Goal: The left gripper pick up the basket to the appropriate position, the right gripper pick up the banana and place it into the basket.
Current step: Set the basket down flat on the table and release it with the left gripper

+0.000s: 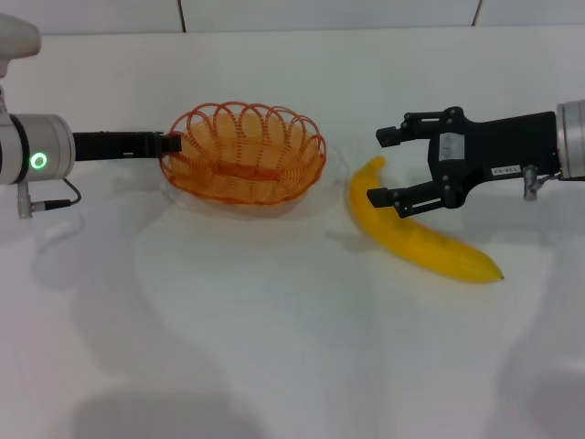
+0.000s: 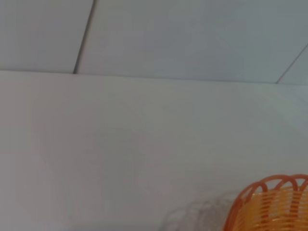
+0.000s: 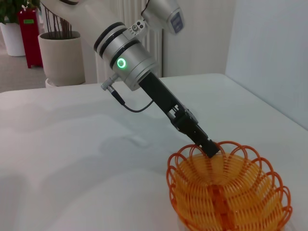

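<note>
Your left gripper (image 1: 170, 144) is clamped on the left rim of the orange wire basket (image 1: 245, 153), which sits toward the back middle of the white table (image 1: 274, 347). Just right of the basket, with a narrow strip of bare table between them, lies the banana (image 1: 416, 233). Your right gripper (image 1: 386, 165) hovers over the banana's upper end, fingers (image 1: 395, 135) spread wide apart. You have broad open table in front of both; the tiled wall (image 2: 183, 33) bounds the far edge.
</note>
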Controlling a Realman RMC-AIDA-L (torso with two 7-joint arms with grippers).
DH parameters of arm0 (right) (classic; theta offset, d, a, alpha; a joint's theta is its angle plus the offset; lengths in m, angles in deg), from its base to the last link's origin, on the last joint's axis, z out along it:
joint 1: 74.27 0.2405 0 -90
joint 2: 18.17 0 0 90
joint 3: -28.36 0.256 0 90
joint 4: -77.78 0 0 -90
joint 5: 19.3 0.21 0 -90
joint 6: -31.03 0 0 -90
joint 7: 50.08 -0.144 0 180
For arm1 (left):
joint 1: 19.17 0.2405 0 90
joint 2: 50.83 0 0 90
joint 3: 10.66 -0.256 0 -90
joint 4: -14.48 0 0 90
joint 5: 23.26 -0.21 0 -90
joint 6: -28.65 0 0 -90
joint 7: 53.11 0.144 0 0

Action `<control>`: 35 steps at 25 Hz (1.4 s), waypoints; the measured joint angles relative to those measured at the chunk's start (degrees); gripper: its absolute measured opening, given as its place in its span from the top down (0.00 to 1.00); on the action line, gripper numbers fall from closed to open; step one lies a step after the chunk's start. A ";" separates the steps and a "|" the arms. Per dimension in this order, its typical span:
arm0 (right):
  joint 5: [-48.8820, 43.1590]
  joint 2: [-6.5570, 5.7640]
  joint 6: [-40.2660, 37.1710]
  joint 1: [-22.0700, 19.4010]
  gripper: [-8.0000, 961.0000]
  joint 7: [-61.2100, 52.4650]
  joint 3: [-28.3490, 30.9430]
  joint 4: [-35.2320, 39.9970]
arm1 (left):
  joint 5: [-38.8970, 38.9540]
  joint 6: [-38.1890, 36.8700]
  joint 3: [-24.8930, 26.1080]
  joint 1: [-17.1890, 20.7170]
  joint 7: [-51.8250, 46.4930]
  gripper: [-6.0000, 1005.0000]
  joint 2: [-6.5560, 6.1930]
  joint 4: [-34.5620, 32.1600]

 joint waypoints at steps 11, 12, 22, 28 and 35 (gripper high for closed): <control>0.00 0.08 0.16 0.00 0.08 0.00 0.00 0.00 | -0.02 0.16 0.07 0.21 0.39 0.94 0.07 0.00; 0.00 0.09 0.17 0.00 0.08 0.00 0.00 0.00 | -0.02 0.16 0.07 0.23 0.40 0.93 0.07 0.00; 0.00 0.09 0.26 -0.12 0.08 0.00 0.00 0.00 | 0.73 1.08 0.05 0.96 0.66 0.90 0.10 -0.06; 0.01 0.09 0.33 -0.35 0.08 0.01 0.00 0.00 | 2.43 1.17 0.00 1.44 2.00 0.84 -0.02 -0.57; 0.01 0.09 0.36 -0.42 0.08 0.06 0.00 0.00 | 4.82 -0.23 -0.48 1.64 6.30 0.63 0.07 -0.72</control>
